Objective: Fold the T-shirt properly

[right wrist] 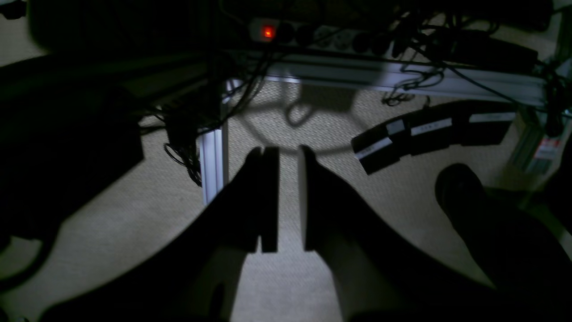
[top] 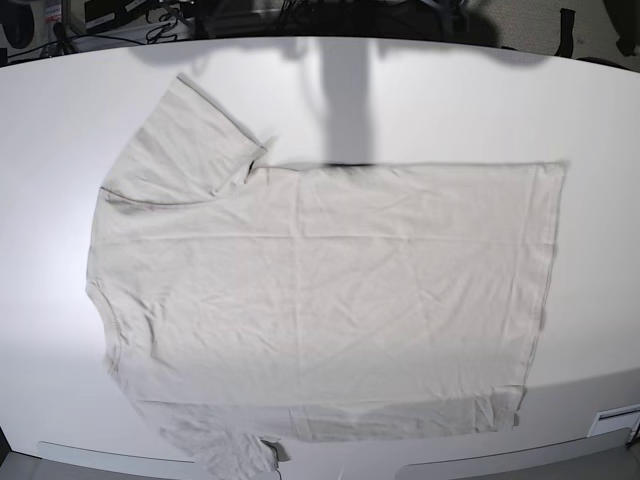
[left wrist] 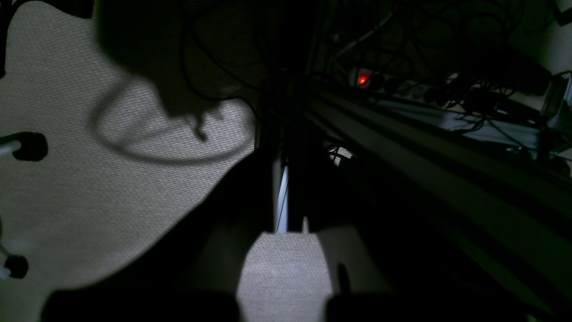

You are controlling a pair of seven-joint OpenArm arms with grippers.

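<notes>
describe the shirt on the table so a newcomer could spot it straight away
In the base view a white table fills the frame. Spread flat across its middle lies the T-shirt, collar end to the view's left and hem to the right. Its pale beige, creased cloth is all that sets it off from the smooth white top.

Dark flat-fingered end effector [right wrist: 288, 201]

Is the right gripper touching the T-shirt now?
Apart. In the base view the T-shirt lies flat on the table with no arm near it. The right wrist view shows the right gripper over carpet.
</notes>
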